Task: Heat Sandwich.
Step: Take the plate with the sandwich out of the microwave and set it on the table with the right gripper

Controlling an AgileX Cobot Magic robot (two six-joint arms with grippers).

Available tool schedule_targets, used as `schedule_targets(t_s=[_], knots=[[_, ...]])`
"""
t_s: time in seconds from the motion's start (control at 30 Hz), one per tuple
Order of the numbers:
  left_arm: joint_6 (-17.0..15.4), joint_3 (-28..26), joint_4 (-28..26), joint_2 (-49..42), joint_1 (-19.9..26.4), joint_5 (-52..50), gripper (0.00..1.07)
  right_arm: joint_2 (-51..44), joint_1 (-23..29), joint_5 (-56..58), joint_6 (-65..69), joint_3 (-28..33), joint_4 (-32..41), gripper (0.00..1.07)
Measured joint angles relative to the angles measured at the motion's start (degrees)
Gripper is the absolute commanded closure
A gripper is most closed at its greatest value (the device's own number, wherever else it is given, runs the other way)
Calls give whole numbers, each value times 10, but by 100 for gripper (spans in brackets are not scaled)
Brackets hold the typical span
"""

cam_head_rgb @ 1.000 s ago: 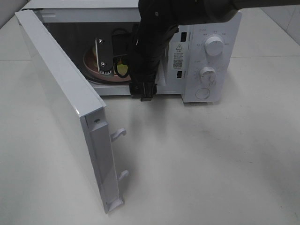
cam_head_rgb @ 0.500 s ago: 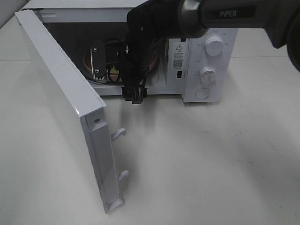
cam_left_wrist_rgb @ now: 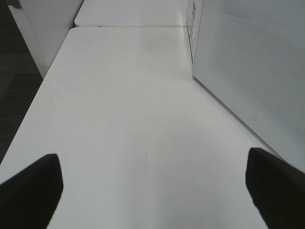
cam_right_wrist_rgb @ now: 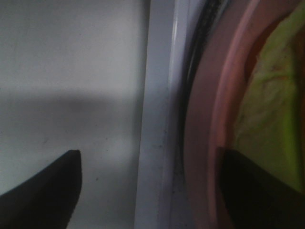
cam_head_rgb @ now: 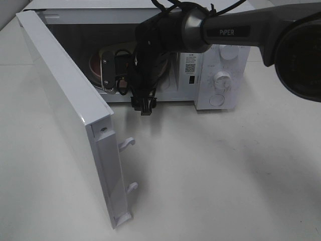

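Observation:
The sandwich [cam_right_wrist_rgb: 271, 95], pale yellow, lies on the round pink plate [cam_right_wrist_rgb: 209, 143] inside the open microwave [cam_head_rgb: 220, 80]. In the exterior high view only parts of the plate and the sandwich show behind the arm. My right gripper [cam_head_rgb: 108, 75] reaches into the oven's mouth at the plate's front. In the right wrist view my right gripper [cam_right_wrist_rgb: 152, 191] is open; one fingertip [cam_right_wrist_rgb: 43, 186] is over the pale surface outside the sill, the other [cam_right_wrist_rgb: 257, 191] over the plate. My left gripper [cam_left_wrist_rgb: 152, 191] stands open above bare table, holding nothing.
The microwave door [cam_head_rgb: 65, 115] stands swung out to the left, its latch hooks [cam_head_rgb: 128, 143] pointing right. The control panel with two knobs [cam_head_rgb: 223, 78] is right of the cavity. In the left wrist view the oven's white side [cam_left_wrist_rgb: 257, 71] rises beside the table [cam_left_wrist_rgb: 119, 119].
My right arm has swung left and lowered, carrying the gripper toward the plate's front rim, with its jaws slightly narrower. The left gripper has not moved.

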Motion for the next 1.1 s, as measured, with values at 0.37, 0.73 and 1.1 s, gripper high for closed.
schedule_targets(t_s=[0.37,0.73,1.1], knots=[[0,0,1,0,0,0,9,-1,-1,-9,0,-6,-1,107],[0,0,1,0,0,0,9,-2,-2,-1,-6,-7,-13,107],[0,0,1,0,0,0,9,-15,-2,9,-50,7,-11,107]])
